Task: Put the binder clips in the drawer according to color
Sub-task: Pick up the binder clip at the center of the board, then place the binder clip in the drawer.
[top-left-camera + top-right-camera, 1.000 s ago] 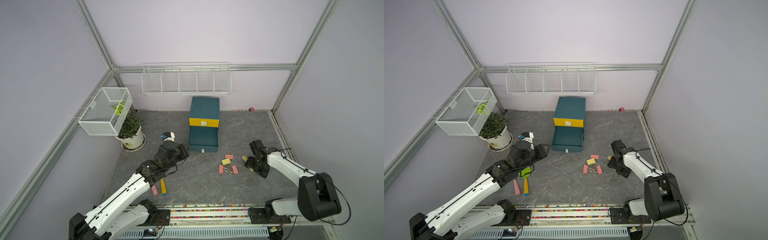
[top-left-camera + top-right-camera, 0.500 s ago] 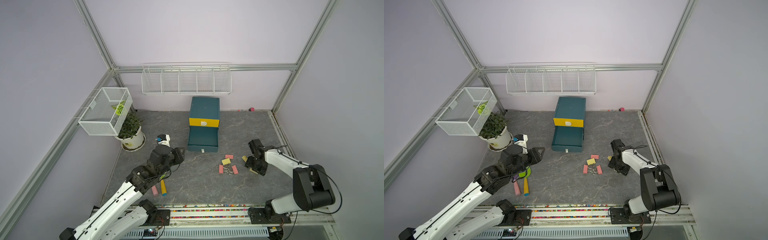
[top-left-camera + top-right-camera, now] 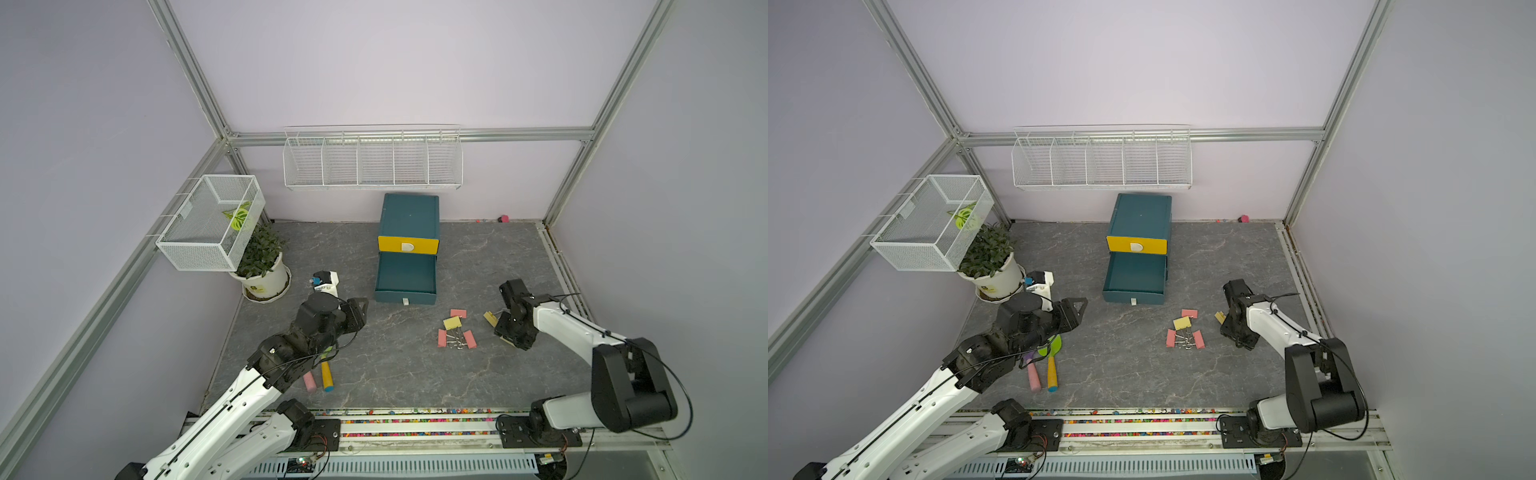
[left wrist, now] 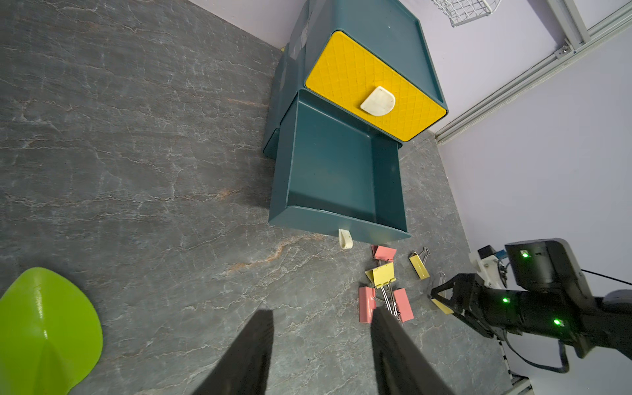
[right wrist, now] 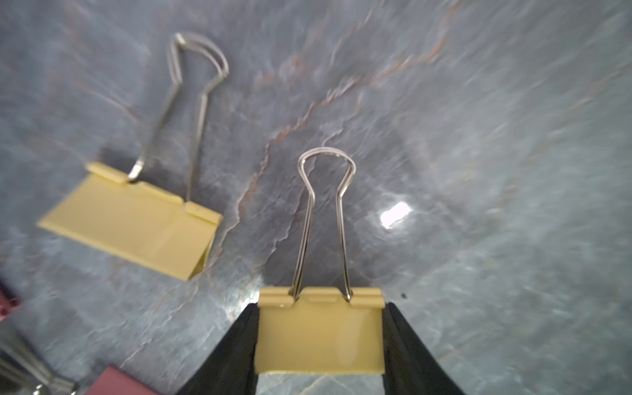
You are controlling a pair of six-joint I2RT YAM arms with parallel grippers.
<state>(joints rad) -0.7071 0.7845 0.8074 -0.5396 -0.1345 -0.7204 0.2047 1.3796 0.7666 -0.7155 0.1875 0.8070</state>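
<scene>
Closing right fingers (image 5: 225, 359) in since a second ago, now clamping yellow clip (image 5: 319, 335) by its sides, low at counter (image 3: 395, 374). Holding left fingers (image 4: 246, 359) spread and empty, pointing toward open teal drawer (image 3: 405, 276). Leaving loose clips (image 3: 452, 323) lying just before it.

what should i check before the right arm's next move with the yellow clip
1. Grip on the yellow binder clip: ok, the right gripper has its jaws against both sides of it.
2. Lift off the table: cannot tell.
3. Clearance from the second yellow clip: ok, it lies apart from the held one.
4. Access to the yellow top drawer: not ok, it is shut.
5. Room in the open teal drawer: ok, it is pulled out and looks empty.
6. State of the left gripper: ok, jaws open, holding nothing.
</scene>
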